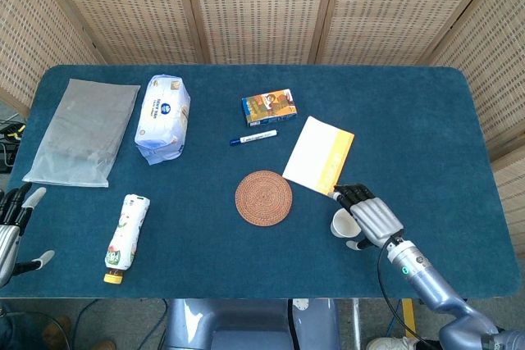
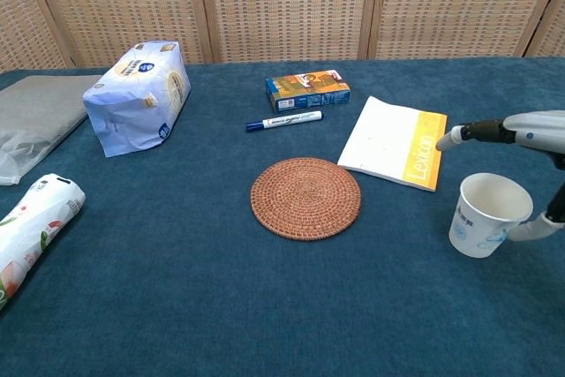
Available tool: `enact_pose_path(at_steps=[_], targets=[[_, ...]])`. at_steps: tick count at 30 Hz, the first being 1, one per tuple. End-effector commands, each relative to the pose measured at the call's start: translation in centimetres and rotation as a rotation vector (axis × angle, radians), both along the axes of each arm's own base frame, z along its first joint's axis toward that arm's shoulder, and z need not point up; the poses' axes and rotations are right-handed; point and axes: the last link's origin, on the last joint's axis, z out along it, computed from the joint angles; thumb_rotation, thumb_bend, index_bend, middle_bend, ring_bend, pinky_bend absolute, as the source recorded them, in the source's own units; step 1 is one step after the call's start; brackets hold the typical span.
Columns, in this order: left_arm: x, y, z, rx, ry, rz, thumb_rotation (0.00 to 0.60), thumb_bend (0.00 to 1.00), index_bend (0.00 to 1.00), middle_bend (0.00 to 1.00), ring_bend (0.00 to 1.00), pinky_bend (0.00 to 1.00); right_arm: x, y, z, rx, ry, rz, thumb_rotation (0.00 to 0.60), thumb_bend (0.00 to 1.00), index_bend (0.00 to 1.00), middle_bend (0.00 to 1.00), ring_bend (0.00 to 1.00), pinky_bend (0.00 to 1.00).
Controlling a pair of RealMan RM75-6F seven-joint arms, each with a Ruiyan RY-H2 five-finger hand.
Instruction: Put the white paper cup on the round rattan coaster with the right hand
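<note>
The white paper cup (image 2: pixel 488 214) stands upright on the blue table, right of the round rattan coaster (image 2: pixel 305 198). My right hand (image 2: pixel 528 131) reaches over it from the right: the fingers stretch above the cup's far rim and the thumb lies by its lower right side, without closing on it. In the head view the right hand (image 1: pixel 367 219) covers only the cup's right edge, and the coaster (image 1: pixel 263 197) lies a short way to the left. My left hand (image 1: pixel 11 233) hangs with fingers apart at the table's near left edge, holding nothing.
A white and yellow notebook (image 1: pixel 319 155) lies just behind the cup. Further back are a marker (image 1: pixel 253 138) and a small orange box (image 1: pixel 269 106). A tissue pack (image 1: pixel 163 117), a grey bag (image 1: pixel 83 130) and a lying bottle (image 1: pixel 126 236) occupy the left side.
</note>
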Motion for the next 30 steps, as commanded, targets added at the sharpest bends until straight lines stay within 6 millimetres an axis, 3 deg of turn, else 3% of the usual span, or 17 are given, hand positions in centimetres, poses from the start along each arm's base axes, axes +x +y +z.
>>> enact_pose_path(at_steps=[1, 8, 11, 14, 21, 27, 30], targets=[[0.0, 0.1, 0.0, -0.001, 0.001, 0.001, 0.6, 0.0, 0.0, 0.0, 0.0, 0.0, 0.2, -0.2, -0.8, 0.016, 0.026, -0.003, 0.6, 0.0, 0.17, 0.11, 0.05, 0.11], [-0.2, 0.2, 0.2, -0.004, -0.015, 0.009, 0.6, 0.0, 0.0, 0.0, 0.0, 0.0, -0.2, -0.6, -1.1, -0.026, 0.03, -0.024, 0.6, 0.01, 0.41, 0.4, 0.39, 0.47], [-0.2, 0.2, 0.2, -0.008, -0.015, 0.007, 0.6, 0.0, 0.0, 0.0, 0.0, 0.0, -0.5, -0.8, -1.0, -0.049, 0.024, -0.023, 0.6, 0.08, 0.47, 0.47, 0.47, 0.55], [-0.1, 0.1, 0.1, -0.013, -0.012, 0.004, 0.6, 0.0, 0.0, 0.0, 0.0, 0.0, -0.4, -0.9, -0.8, -0.063, 0.023, -0.004, 0.6, 0.13, 0.5, 0.49, 0.48, 0.57], [-0.2, 0.3, -0.1, -0.026, -0.007, 0.011, 0.6, 0.0, 0.0, 0.0, 0.0, 0.0, 1.4, -1.4, 0.0, -0.055, -0.039, 0.056, 0.6, 0.13, 0.5, 0.49, 0.48, 0.58], [-0.2, 0.7, 0.0, -0.04, -0.017, 0.026, 0.6, 0.0, 0.0, 0.0, 0.0, 0.0, 4.5, -4.8, 0.1, -0.052, -0.048, 0.088, 0.6, 0.14, 0.5, 0.49, 0.48, 0.58], [-0.3, 1.1, -0.1, -0.047, -0.016, 0.037, 0.6, 0.0, 0.0, 0.0, 0.0, 0.0, 7.8, -7.3, -0.8, -0.023, -0.09, 0.095, 0.6, 0.15, 0.5, 0.49, 0.48, 0.58]])
